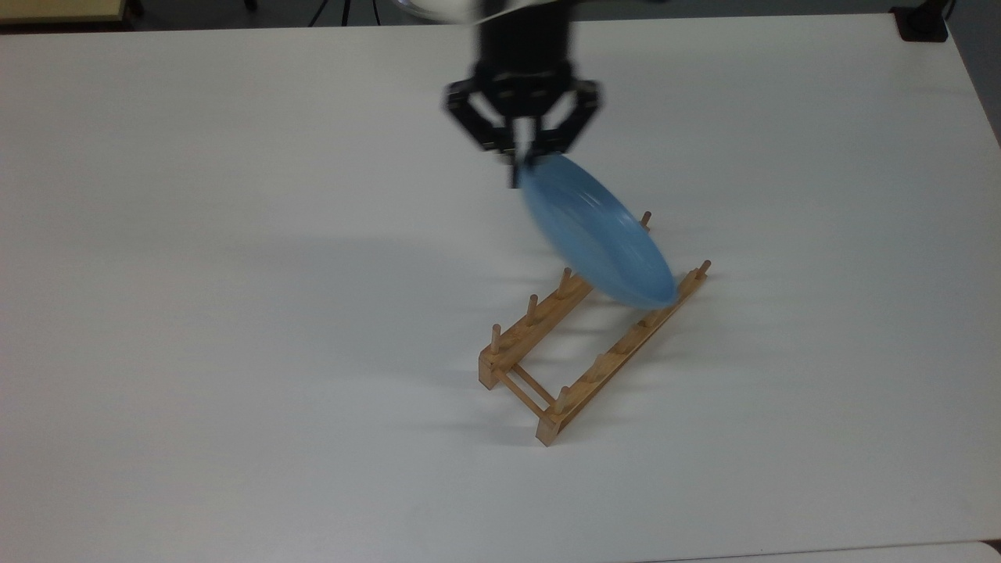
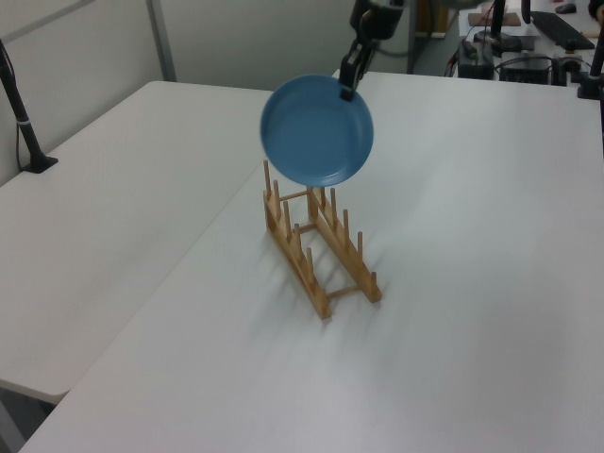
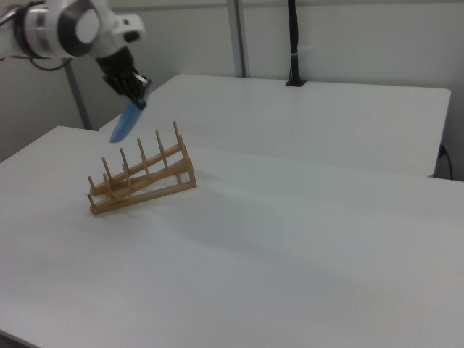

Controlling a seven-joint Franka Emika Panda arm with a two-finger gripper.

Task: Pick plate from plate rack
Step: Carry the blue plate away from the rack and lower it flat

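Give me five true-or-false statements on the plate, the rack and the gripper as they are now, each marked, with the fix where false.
1. The gripper holds the plate by its upper rim. True.
2. The plate sits in a slot of the plate rack, between two pegs. False: it hangs in the air above the rack, clear of the pegs, as the left view and the right view show.
3. The plate is light blue. True.
4. The rack lies tipped over on its side. False: it stands on the white table with its pegs pointing up.
5. A second plate remains in the rack. False: no plate stands in the rack.
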